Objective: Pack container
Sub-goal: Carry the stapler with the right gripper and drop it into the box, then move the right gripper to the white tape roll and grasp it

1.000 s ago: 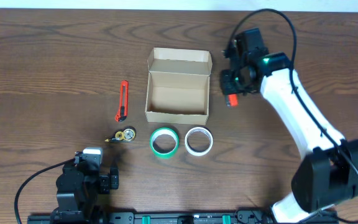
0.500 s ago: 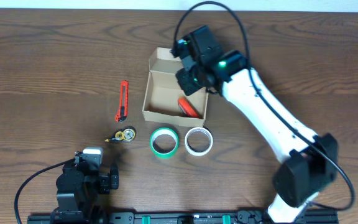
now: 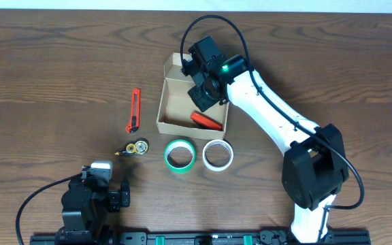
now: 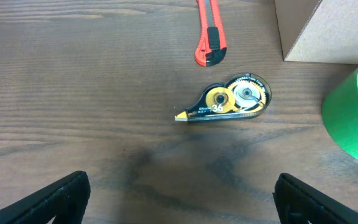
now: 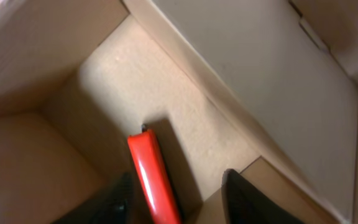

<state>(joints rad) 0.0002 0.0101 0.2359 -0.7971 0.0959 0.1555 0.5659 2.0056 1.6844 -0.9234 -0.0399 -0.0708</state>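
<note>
The right fingers (image 5: 242,200) look apart, the red tool (image 5: 154,180) released below them on the container's floor, clear of the fingers.

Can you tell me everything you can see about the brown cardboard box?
The cardboard box is plain tan-brown, small and rectangular. Its flap lid is open and folded back on the far side, so the inside shows. It sits flat on the wooden table, just behind the green tape roll and the white tape roll, not touching them. A shiny red object lies on its floor near the front right corner. The right gripper hangs over its right side, fingers apart.
</note>
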